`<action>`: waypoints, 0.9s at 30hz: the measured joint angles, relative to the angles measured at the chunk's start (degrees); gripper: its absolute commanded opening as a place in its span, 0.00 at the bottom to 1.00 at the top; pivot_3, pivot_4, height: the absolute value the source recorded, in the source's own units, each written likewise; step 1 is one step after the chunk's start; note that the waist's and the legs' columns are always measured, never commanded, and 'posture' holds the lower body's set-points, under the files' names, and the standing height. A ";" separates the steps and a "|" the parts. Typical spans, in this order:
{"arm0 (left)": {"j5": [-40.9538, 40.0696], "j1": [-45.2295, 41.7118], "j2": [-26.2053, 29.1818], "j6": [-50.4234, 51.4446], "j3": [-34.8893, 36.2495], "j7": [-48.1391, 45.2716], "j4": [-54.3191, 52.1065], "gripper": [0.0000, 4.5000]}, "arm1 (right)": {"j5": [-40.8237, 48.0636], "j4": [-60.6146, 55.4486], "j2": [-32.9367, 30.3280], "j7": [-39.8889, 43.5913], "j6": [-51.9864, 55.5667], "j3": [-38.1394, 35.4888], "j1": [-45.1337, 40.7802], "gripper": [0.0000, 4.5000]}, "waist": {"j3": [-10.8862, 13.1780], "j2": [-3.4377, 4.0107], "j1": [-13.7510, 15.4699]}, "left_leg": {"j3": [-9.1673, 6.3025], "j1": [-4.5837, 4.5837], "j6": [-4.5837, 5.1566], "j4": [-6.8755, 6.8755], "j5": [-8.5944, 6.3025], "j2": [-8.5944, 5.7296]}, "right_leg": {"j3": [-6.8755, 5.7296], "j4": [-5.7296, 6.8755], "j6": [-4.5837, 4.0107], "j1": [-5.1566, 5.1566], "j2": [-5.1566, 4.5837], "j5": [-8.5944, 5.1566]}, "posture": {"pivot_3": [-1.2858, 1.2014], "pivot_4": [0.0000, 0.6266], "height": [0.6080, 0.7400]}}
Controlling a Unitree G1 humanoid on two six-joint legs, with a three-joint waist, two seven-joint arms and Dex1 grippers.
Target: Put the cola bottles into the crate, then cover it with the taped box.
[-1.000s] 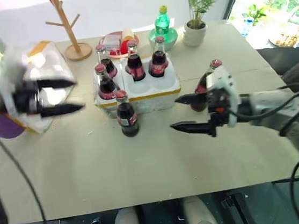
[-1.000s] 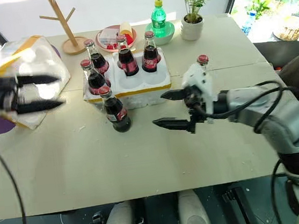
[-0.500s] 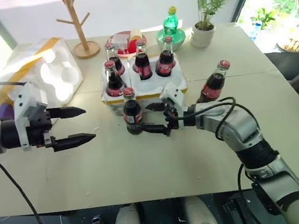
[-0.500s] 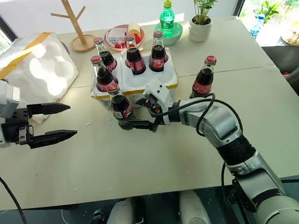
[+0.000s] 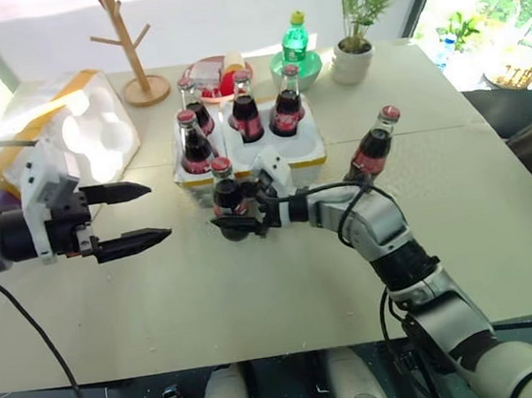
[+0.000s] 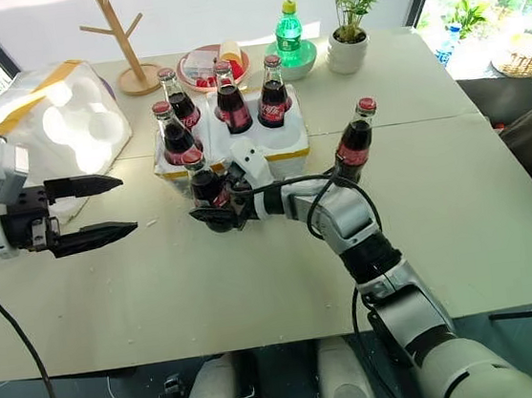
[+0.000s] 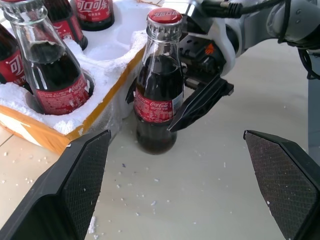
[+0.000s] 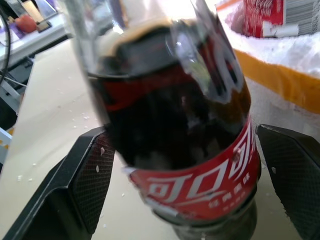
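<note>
left of the crate, my left claw hovers wide open, empty, with the taped box beyond it. in front of the crate, my right claw brackets a cola bottle, jaws not pressed on. another bottle stands right of the crate.

Arms silver-grey, segmented, black joint rings; loose black cables; left end effector white housing, black tapered fingers; right end effector likewise; textured inner pads.

The cola bottle is blurred, its cap cut off above.
</note>
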 measured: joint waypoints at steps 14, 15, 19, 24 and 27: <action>-0.09 -3.91 -2.08 -1.56 -3.38 1.91 2.56 1.00 | 17.33 -16.54 -9.47 3.41 18.90 -15.52 -5.84 0.63 | 0.10 0.10 -0.20 | -0.02 -0.02 -0.03 -0.07 0.02 0.01 | 0.00 0.00 -0.01 -0.08 0.02 0.01 | 0.52 0.24 1.00; -0.23 -4.80 -2.86 -1.56 -3.70 2.34 2.84 1.00 | 17.23 -16.02 -9.41 1.78 18.65 -16.81 -8.87 0.63 | 0.10 0.10 -0.27 | -0.02 0.00 -0.03 -0.08 0.02 0.01 | 0.00 0.01 -0.01 -0.07 0.04 0.01 | 0.52 0.24 1.00; -0.79 -8.73 -5.79 -1.55 -4.25 4.77 4.00 1.00 | 9.97 -8.64 -8.96 -4.90 12.03 -16.66 -17.55 0.63 | 0.09 0.10 -0.26 | 0.06 0.01 -0.04 -0.17 0.02 -0.01 | 0.00 -0.02 -0.05 -0.08 0.06 -0.01 | 0.52 0.24 1.00; -0.86 -12.22 -9.08 -1.52 -4.35 8.55 5.24 1.00 | 1.91 1.31 -6.51 -7.88 5.53 -12.92 -17.70 0.63 | 0.09 0.09 -0.18 | 0.10 -0.14 -0.05 -0.22 0.02 -0.03 | 0.01 -0.08 -0.03 -0.15 0.01 -0.01 | 0.52 0.24 1.00; -0.89 -12.83 -9.97 -1.52 -4.67 9.93 5.23 1.00 | -0.38 3.55 -3.91 -8.40 3.83 -10.65 -15.96 0.63 | 0.10 0.10 -0.39 | 0.08 -0.14 -0.20 -0.37 0.11 -0.03 | 0.03 -0.09 -0.02 -0.21 0.01 0.00 | 0.52 0.24 1.00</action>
